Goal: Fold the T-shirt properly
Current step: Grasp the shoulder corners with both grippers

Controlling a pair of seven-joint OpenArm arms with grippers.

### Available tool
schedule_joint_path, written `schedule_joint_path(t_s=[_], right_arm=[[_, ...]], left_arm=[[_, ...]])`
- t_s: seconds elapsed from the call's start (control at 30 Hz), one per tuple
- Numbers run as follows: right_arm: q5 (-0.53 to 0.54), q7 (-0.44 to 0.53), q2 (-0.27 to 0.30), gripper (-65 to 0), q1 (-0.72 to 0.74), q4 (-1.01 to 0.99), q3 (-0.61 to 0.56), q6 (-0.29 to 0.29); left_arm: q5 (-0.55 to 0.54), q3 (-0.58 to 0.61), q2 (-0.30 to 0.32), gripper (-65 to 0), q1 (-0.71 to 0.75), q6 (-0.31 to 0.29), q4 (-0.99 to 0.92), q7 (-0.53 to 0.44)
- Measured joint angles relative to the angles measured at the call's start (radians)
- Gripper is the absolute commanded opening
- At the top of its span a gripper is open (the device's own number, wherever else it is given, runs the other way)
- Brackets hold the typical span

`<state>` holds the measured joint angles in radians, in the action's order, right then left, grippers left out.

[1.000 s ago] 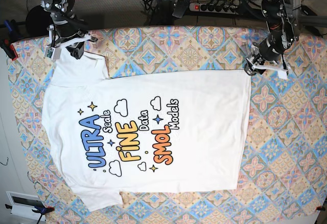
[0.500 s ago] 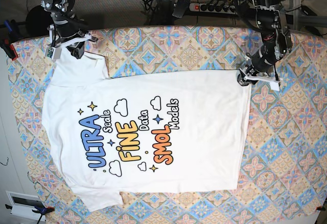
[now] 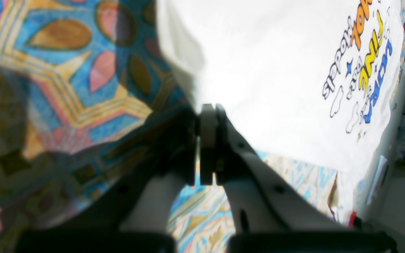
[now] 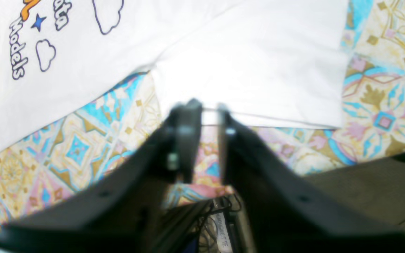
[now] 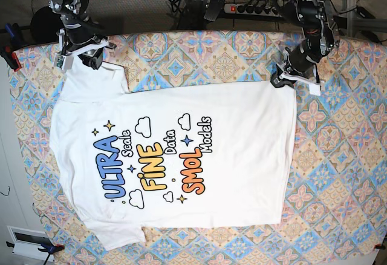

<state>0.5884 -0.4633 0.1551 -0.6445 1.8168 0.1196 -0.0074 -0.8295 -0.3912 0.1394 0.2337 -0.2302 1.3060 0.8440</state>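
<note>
The large white short-sleeved cotton T-shirt (image 5: 175, 156) lies flat and print-up on the patterned tabletop (image 5: 338, 174); no fold is made yet. The left gripper (image 3: 207, 107) has its jaws closed at the hem corner, apparently pinching it. The right gripper (image 4: 207, 105) has its jaws part-open at the sleeve edge, holding nothing. Cables (image 5: 254, 8) behind both jaws lie clear.

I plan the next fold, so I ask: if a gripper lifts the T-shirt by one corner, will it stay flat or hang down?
The T-shirt would probably hang down limp: it lies thin and flat, with soft wrinkles. It looks light, so the left gripper, shut at the hem corner, could likely raise it. The patterned tablecloth beneath may drag on it slightly.
</note>
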Motion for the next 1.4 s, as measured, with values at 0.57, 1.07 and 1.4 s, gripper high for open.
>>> schedule_joint_path(t_s=[0.57, 1.07, 1.4], right_arm=[[0.0, 0.004, 0.0, -36.2, 0.149, -0.22, 0.061, -0.004], [0.003, 0.05, 0.0, -36.2, 0.208, -0.397, 0.124, 0.079], [0.027, 0.031, -0.007, -36.2, 0.227, -0.412, 0.174, 0.106]], left_arm=[[-0.01, -0.004, 0.002, -65.0, 0.014, -0.004, 0.0, -0.002], [-0.01, -0.008, 0.002, -65.0, 0.016, -0.007, 0.0, 0.002], [-0.011, -0.01, 0.002, -65.0, 0.016, -0.007, 0.0, 0.005]])
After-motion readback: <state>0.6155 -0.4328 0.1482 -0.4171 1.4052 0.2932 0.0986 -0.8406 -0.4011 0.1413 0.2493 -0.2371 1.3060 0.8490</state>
